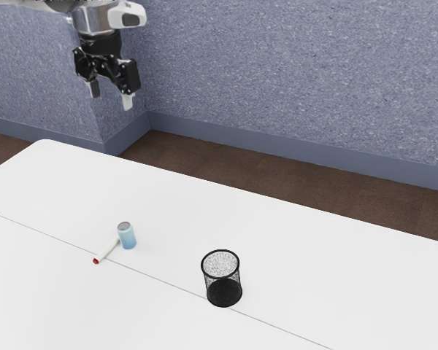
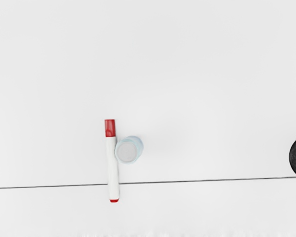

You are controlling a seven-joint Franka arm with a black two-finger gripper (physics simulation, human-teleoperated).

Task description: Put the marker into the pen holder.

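In the exterior view, the blue can (image 1: 128,237) hides the red cap (image 2: 110,128) of the marker (image 2: 113,165). The wrist view cuts off the pen holder (image 1: 223,278). The marker lies on the worktop (image 1: 328,284) — just beside the can. High up, my gripper (image 1: 111,95) points down — wide open and empty.

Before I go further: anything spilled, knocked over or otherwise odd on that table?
Nothing looks spilled or damaged. The can and pen holder stand upright. The one awkward spot: the marker lies right alongside the can, perhaps touching it, which could crowd a grasp.
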